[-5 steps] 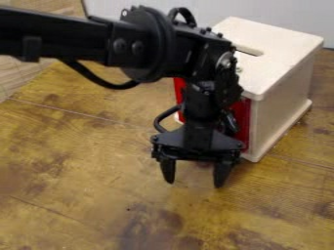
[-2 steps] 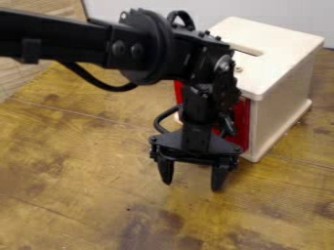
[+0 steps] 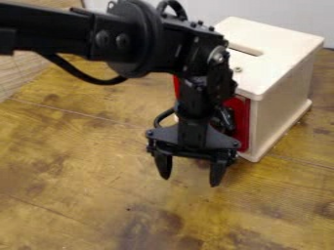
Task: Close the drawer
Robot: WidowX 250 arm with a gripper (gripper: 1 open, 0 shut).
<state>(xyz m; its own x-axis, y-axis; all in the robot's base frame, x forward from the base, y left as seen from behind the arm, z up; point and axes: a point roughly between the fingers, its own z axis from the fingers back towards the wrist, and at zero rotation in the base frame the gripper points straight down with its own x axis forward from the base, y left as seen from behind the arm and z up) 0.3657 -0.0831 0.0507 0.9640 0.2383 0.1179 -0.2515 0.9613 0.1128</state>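
The red drawer (image 3: pixel 232 114) sticks out a little from the front of the cream-white cabinet (image 3: pixel 274 78); most of it is hidden behind my arm. Part of its black loop handle (image 3: pixel 159 121) shows at the left of my wrist. My black gripper (image 3: pixel 189 172) hangs in front of the drawer, just above the wooden table, pointing down. Its fingers (image 3: pixel 164 166) are spread apart with nothing between them.
The cream-white cabinet has a slot (image 3: pixel 251 46) on its top and stands at the back right. The worn wooden tabletop (image 3: pixel 78 186) stretches to the left and front. My thick black arm (image 3: pixel 92 39) crosses the upper left of the view.
My gripper and wrist have shifted slightly to the left and a little up in the view. The arm has moved up in the view. The fingers stay open.
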